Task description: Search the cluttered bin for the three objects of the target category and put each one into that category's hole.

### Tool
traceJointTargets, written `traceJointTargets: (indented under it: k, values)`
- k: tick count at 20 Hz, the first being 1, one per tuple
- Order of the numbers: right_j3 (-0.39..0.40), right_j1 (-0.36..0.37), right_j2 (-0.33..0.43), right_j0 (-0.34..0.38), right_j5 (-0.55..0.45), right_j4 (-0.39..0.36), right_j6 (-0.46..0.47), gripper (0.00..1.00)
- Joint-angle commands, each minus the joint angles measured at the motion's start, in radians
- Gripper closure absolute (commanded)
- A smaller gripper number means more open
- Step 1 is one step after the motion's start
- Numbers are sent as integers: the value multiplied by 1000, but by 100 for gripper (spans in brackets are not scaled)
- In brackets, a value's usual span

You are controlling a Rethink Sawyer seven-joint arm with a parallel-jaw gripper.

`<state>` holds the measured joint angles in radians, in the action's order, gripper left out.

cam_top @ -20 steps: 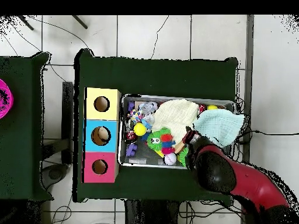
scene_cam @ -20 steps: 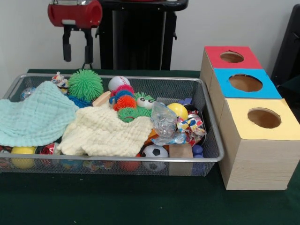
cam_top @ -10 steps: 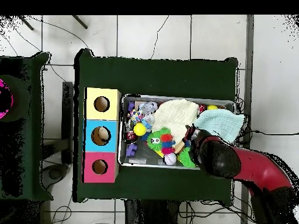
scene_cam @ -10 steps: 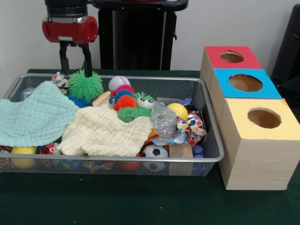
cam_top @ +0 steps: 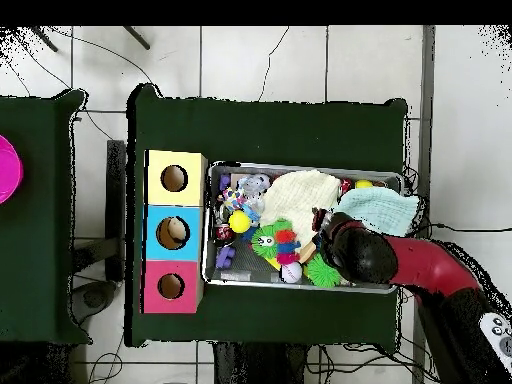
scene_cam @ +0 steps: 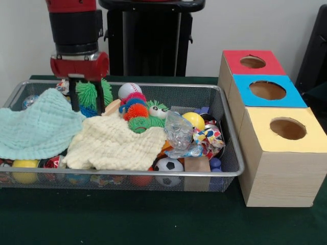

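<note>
My gripper (scene_cam: 87, 106) hangs above the things in the wire bin (scene_cam: 153, 175), left of its middle, open. Its two black fingers (scene_cam: 74, 99) stand in front of the green spiky ball (scene_cam: 92, 91) in the front view; I cannot tell if they touch it. The fingertips appear there by the edge of the mint cloth (scene_cam: 36, 125) and a blue spiky toy. Three boxes with holes stand right of the bin: red (scene_cam: 253, 62), blue (scene_cam: 268, 91) and yellow (scene_cam: 287, 128). In the overhead view the arm (cam_top: 360, 255) covers the gripper, with the green ball (cam_top: 322, 272) beside it.
A cream cloth (scene_cam: 115, 145) covers the bin's middle. Around it lie a baseball (scene_cam: 129, 90), small spiky toys (scene_cam: 137, 111), crumpled plastic (scene_cam: 179, 130), a yellow ball (scene_cam: 194, 119), a soccer ball (scene_cam: 168, 165) and a wooden block (scene_cam: 196, 164). More balls sit under the cloths.
The gripper has come down over the bin, still above the things in it, and its fingers are now in front of the green spiky ball. Nothing in the bin has moved.
</note>
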<state>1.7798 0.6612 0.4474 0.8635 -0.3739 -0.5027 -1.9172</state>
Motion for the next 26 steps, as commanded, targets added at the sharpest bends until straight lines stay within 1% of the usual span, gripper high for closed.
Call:
traceJointTargets:
  k: [1, 4, 7, 11, 16, 19, 21, 22, 25, 26]
  values:
    - [-182, -145, 68, 6, -124, -99, 247, 0]
    - [-214, -185, 77, 16, -115, -122, 258, 0]
    - [-246, -216, 65, -1, -102, -151, 244, 0]
    - [-281, -270, 67, -2, -85, -181, 242, 0]
    - [-346, -357, 79, -1, -81, -222, 264, 0]
    - [-367, -379, 87, -2, -81, -240, 276, 0]
    - [-375, -379, 83, -12, -83, -249, 276, 0]
    - [-373, -381, 87, -8, -78, -244, 263, 100]
    - [-373, -365, 57, -39, -73, -258, 229, 100]
    - [-367, -366, 60, -36, -73, -252, 220, 100]
